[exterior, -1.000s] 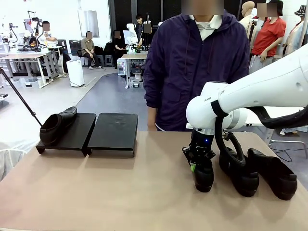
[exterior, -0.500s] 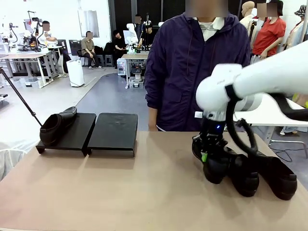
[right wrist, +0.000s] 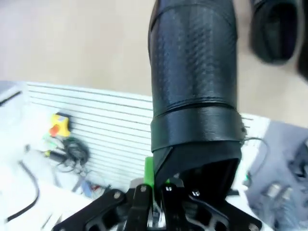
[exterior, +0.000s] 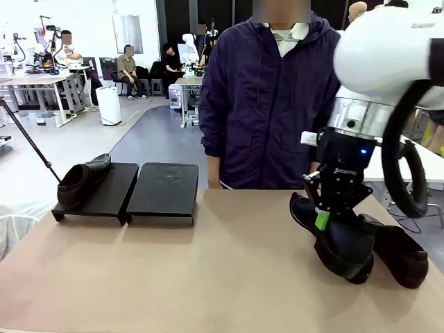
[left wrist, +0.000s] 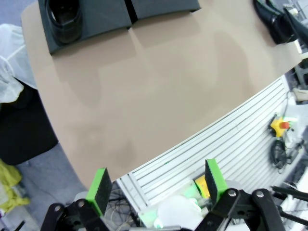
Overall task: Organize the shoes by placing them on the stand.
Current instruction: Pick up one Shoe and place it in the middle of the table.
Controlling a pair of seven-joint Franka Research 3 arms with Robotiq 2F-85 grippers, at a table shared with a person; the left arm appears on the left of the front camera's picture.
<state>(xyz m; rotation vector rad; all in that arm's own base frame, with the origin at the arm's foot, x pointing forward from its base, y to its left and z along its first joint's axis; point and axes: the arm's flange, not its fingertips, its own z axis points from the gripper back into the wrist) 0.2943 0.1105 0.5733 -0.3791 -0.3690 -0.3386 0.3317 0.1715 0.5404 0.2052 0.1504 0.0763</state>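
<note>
1. The right gripper (exterior: pixel 322 220) is pinching the held shoe (exterior: pixel 340 239) by the rim of its opening, jaws closed tight on the leather; I judge that gripping there is leaving the sole free to land flat.
2. The held shoe is hanging toe-high and heel-low over the right end of the table (exterior: pixel 208 277), just in front of the waiting shoe (exterior: pixel 399 253); whether its heel is clearing the tabletop I cannot tell.
3. The racked shoe (exterior: pixel 82 182) is sitting on the left panel of the stand (exterior: pixel 163 187), heel toward the robot; the right panel is lying bare, so it is likely offering the nearest free place.
4. The left gripper (left wrist: pixel 158 180) is hovering high above the table, fingers spread wide with nothing between them; probably so as not to block the carry.
5. The person (exterior: pixel 270 104) is standing at the far edge, between the stand and the held shoe; the path leftward is running in front of them.
</note>
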